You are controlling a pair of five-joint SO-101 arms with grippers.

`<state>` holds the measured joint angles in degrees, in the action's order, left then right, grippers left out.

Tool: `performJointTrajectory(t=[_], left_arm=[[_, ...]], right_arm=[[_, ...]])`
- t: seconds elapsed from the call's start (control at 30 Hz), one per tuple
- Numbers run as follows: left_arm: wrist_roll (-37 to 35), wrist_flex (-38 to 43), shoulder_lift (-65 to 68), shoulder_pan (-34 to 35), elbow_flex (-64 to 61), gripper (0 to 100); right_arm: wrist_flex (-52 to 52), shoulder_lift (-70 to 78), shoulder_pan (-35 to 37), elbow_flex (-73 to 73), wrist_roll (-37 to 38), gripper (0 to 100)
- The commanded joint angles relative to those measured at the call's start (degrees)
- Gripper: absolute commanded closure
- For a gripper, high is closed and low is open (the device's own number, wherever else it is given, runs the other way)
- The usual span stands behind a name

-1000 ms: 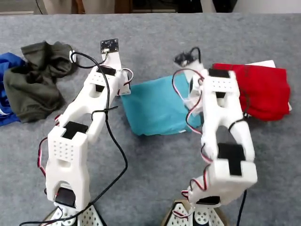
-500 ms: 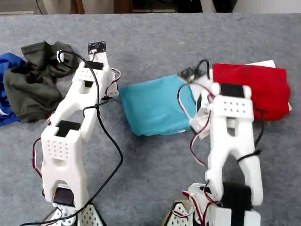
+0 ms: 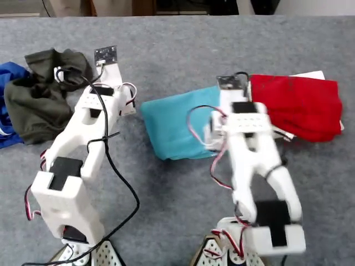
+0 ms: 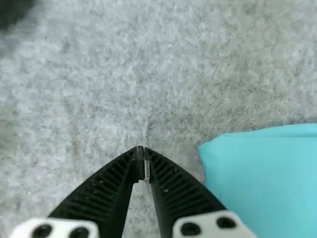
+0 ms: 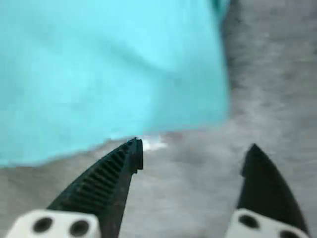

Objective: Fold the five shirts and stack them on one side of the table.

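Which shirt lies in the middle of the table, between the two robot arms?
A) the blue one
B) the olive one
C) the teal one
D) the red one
C: the teal shirt lies mid-way along the table; the red shirt sits at one end, and the olive shirt and blue shirt lie crumpled at the other.

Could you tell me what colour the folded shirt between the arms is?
The shirt is turquoise; the high view shows it best.

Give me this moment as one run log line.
left gripper shut, beside teal shirt | right gripper open at teal shirt's edge | red shirt folded | olive shirt crumpled
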<state>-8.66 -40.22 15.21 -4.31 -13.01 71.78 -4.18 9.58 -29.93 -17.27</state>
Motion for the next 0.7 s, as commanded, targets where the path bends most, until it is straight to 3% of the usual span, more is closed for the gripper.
performJointTrajectory(t=[0.0,0.13,0.47,0.57,0.67], left_arm=[[0.44,1.58,-3.3,0.7,-0.18,98],[0.53,1.67,-3.3,0.79,-0.26,98],[0.62,1.67,-3.3,0.79,-0.26,98],[0.62,1.67,-3.3,0.79,-0.26,98],[0.62,1.67,-3.3,0.79,-0.26,98]], right_arm=[[-0.7,6.73,2.59,9.63,-10.55,61.2],[-0.35,16.48,1.54,18.77,-16.09,57.1],[-0.09,30.81,-0.31,30.2,-16.0,57.6],[1.85,30.11,-0.57,30.46,-15.74,66.3],[3.69,29.49,-0.66,30.55,-10.9,81.9]])
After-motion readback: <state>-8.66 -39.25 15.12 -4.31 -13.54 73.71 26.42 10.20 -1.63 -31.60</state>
